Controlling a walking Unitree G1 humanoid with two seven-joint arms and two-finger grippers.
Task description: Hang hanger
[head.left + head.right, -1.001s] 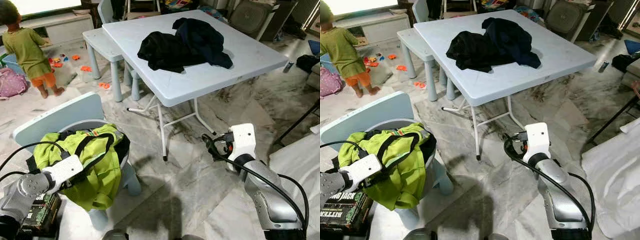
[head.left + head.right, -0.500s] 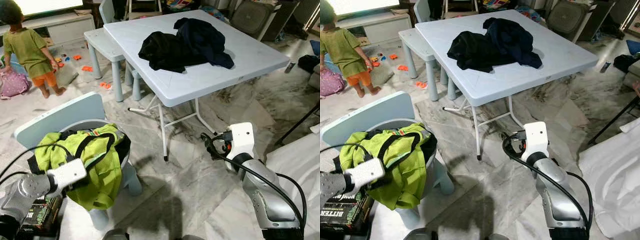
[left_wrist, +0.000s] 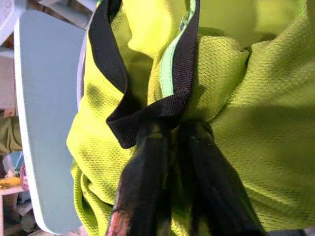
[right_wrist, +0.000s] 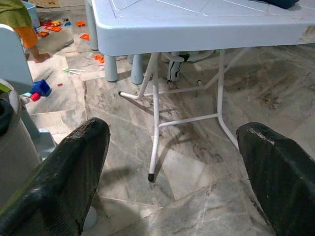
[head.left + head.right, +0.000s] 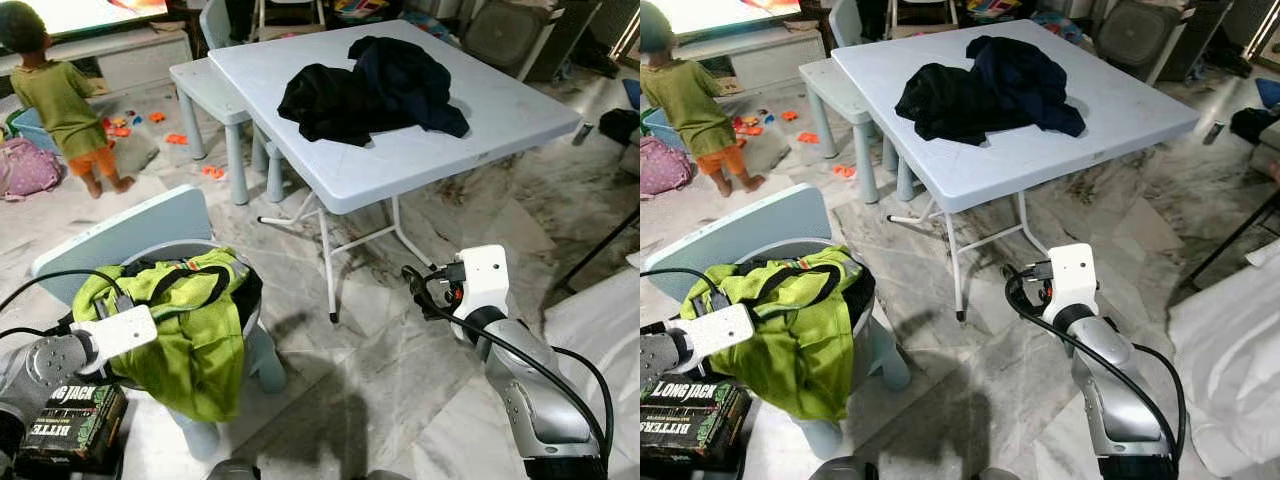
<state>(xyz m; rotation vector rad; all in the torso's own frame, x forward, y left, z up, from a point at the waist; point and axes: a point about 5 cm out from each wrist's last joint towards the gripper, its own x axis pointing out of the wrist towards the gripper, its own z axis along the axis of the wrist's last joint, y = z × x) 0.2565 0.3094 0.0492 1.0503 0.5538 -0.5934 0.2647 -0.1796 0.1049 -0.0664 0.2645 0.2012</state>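
A lime-green garment (image 5: pixel 195 325) with black trim lies heaped on a small pale-blue chair (image 5: pixel 120 235) at the lower left. My left gripper (image 3: pixel 174 129) is shut on the garment's black collar band (image 3: pixel 147 115), and both fingers press into the fabric. Its white wrist (image 5: pixel 115 330) sits at the chair's left side. My right gripper (image 4: pixel 172 147) is open and holds nothing. It hovers over the marble floor at the lower right, its fingers (image 4: pixel 64 177) pointing toward the table legs.
A pale-blue folding table (image 5: pixel 500 110) ahead carries dark clothes (image 5: pixel 370 85). A small chair (image 5: pixel 200 80) stands at its left. A child (image 5: pixel 60 100) stands at the far left among toys. A box (image 5: pixel 70 425) lies beside the garment's chair, and white cloth (image 5: pixel 1230 350) lies at the right.
My left wrist has drawn slightly left and back with the collar in its grip, tugging the green garment along. The right arm has stayed put.
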